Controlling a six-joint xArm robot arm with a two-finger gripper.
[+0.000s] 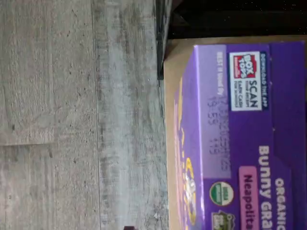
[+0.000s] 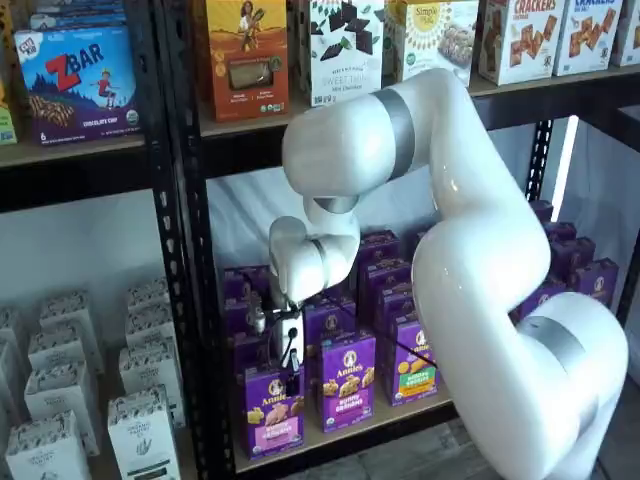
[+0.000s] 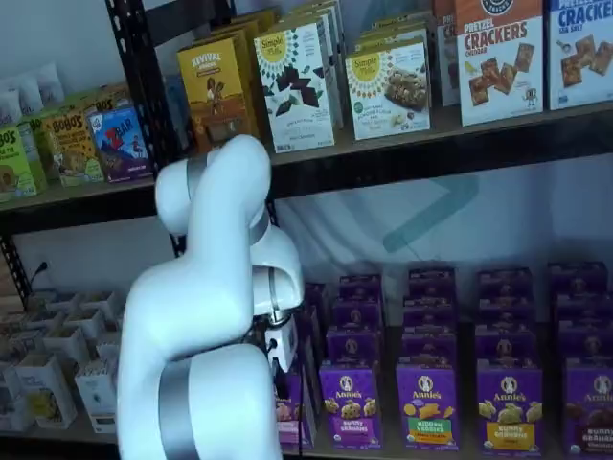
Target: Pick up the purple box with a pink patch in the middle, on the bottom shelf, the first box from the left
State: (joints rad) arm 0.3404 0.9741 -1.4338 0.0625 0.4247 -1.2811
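Note:
The purple box (image 2: 274, 412) with a pink band stands upright at the left end of the front row on the bottom shelf (image 2: 335, 436). In the wrist view its top face (image 1: 249, 139) fills one side, with a Box Tops label and a pink patch, on the tan board (image 1: 173, 62). My gripper (image 2: 292, 378) hangs right over the box's top. Its white body and dark fingers show, but no gap is readable. In a shelf view the gripper (image 3: 282, 356) is beside the arm, and the box (image 3: 291, 416) is partly hidden behind it.
A purple-band carton (image 2: 347, 382) and a green-band carton (image 2: 412, 362) stand to the right, with more purple rows behind. A black perforated upright (image 2: 190, 300) is close on the left, with white cartons (image 2: 140, 420) beyond it. Grey plank floor (image 1: 72, 120) lies below the shelf edge.

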